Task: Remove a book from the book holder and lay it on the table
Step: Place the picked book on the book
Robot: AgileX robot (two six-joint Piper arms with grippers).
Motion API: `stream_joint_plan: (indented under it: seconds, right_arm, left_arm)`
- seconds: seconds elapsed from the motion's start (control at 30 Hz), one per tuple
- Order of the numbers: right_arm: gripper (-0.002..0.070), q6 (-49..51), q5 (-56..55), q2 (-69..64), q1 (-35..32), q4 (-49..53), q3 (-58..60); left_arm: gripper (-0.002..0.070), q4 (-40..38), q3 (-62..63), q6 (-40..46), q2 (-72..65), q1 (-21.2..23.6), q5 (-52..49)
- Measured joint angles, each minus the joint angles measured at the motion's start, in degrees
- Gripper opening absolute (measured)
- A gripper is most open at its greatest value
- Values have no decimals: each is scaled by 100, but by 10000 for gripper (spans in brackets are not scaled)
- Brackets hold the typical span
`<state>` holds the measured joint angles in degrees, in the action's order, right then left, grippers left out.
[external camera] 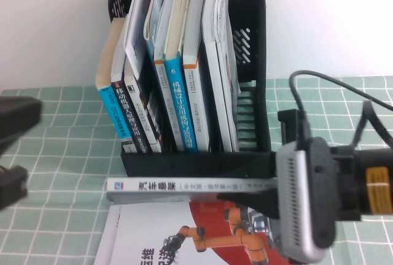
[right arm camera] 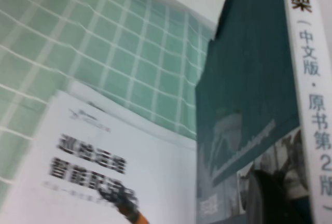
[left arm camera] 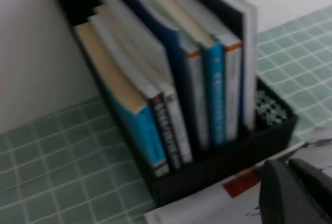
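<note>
My right gripper (external camera: 239,196) is shut on the book (external camera: 159,188). It holds the book level in front of the black book holder (external camera: 252,93), with the white spine and its black characters facing the high camera. In the right wrist view the book's teal back (right arm camera: 244,79) and spine fill the side, and one dark finger (right arm camera: 267,195) presses on the cover. The book hangs just above a white-and-red book with an orange robot arm (external camera: 159,234). My left gripper (external camera: 12,151) is moving at the far left above the table (external camera: 61,130), shut and holding nothing.
The book holder (left arm camera: 207,167) still has several upright books, some with blue spines (external camera: 181,102). The robot-arm book (right arm camera: 104,167) lies flat on the green checked cloth in front of it. A black cable (external camera: 344,87) loops over the right arm. A white wall stands behind.
</note>
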<state>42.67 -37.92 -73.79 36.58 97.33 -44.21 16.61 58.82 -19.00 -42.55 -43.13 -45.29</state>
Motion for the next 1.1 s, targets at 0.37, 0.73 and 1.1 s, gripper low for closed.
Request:
stream_joint_plan:
  seconds: [0.37, 0.73, 1.1]
  right_arm:
    - [134, -1106, 531, -1220, -11, -751, -492]
    - [133, -1662, 1484, -1429, -11, -957, -796]
    - [133, -2197, 1281, -1878, -11, -1505, -814]
  left_arm:
    - [-3, 1593, -764, -2119, 546, 0, -234]
    - [-3, 1626, -1346, -2659, 759, 0, 217]
    - [-3, 1635, -1359, -2738, 759, 0, 328]
